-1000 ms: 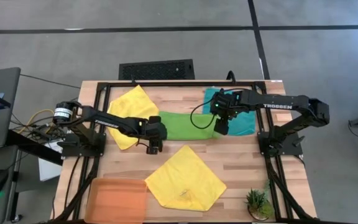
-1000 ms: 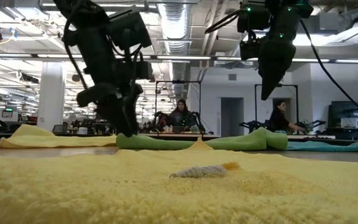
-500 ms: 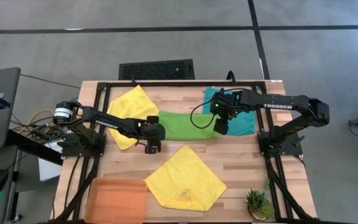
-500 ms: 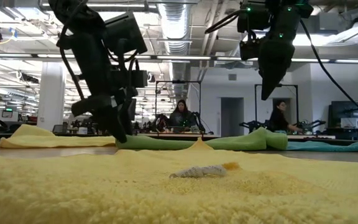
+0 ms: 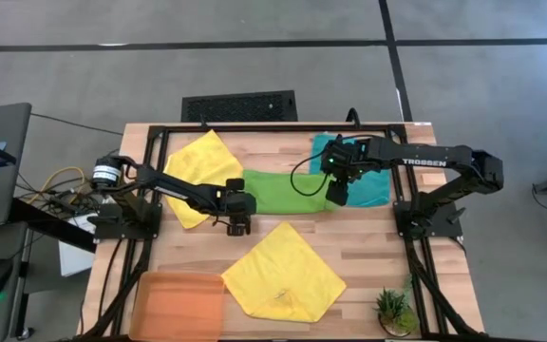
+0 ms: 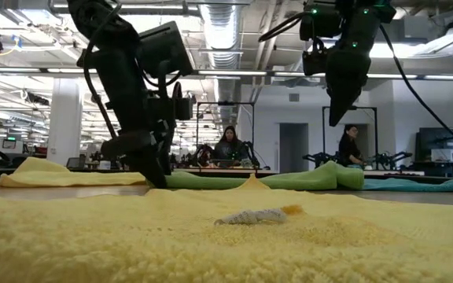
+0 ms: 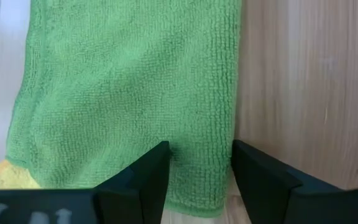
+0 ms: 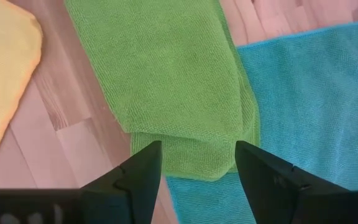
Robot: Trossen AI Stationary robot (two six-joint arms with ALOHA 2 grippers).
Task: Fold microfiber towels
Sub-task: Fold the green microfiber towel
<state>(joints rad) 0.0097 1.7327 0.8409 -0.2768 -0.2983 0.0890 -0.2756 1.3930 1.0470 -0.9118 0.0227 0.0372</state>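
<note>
A lime green towel [image 5: 283, 193], folded into a long strip, lies across the table's middle. Its right end [image 8: 191, 143] rests on a teal towel [image 5: 361, 180]. One yellow towel [image 5: 196, 173] lies flat at the far left, and another [image 5: 283, 273] near the front. My left gripper [image 7: 199, 180] is open and low over the green strip's left end. One finger is above the cloth and the other above the wood beside its near edge [image 7: 232, 124]. My right gripper [image 8: 197, 174] hangs open, high above the strip's right end. My left gripper points steeply down at the green towel's left near corner [image 7: 194, 199], which lies flat between the open fingers. Whether the fingertips [image 6: 154, 174] touch the cloth or the table, I cannot tell.
An orange tray [image 5: 180, 304] lies at the front left corner and a small potted plant [image 5: 394, 312] at the front right. Bare wood shows between the green strip and the near yellow towel. A black frame [image 5: 150, 142] runs around the table.
My left gripper has sunk toward the table at the green towel's left end and has tipped a little. The towels lie as before.
</note>
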